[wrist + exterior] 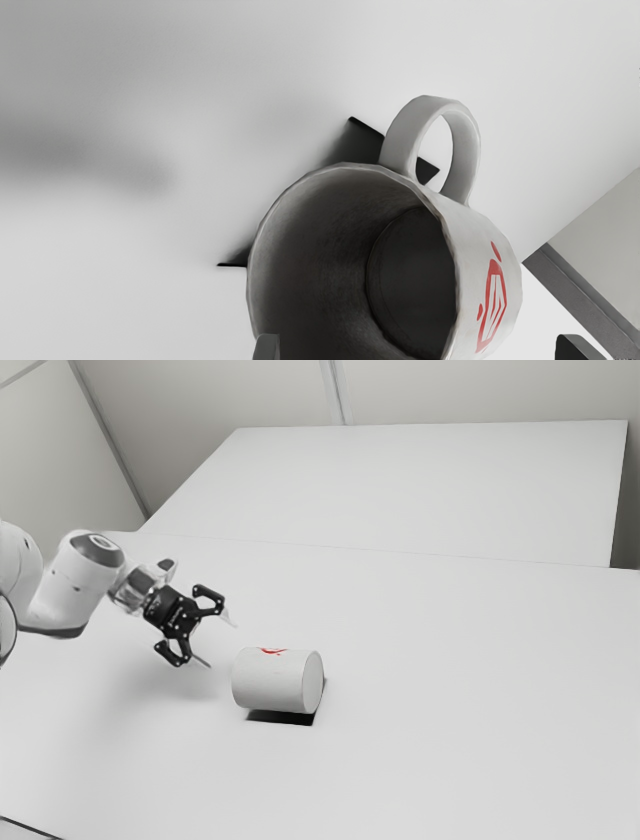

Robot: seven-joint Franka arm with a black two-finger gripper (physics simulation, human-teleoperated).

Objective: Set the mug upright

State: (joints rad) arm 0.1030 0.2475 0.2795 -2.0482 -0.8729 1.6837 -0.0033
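Fingers (pixel 266 348) are standing wide apart, holding nothing, and they are hovering over the bench (pixel 450 750) just short of the mug (pixel 277 681). It is lying on its side, its open mouth (pixel 350 260) facing them and its base (pixel 313 682) pointing toward the exterior view's right. From where I'm watching, the job is waiting on a sound grip and a turn onto that base. Trouble is probably lurking in the approach: if a fingertip is coming in off-centre, it could be catching the rim and shoving the mug along, since a round wall is always inviting a roll. The handle (pixel 467 150) is sticking out from the wall, and it could be fouling a finger or twisting the mug as they close. A grip taken only near the rim could be slipping during the turn, leaving the heavier end sagging.
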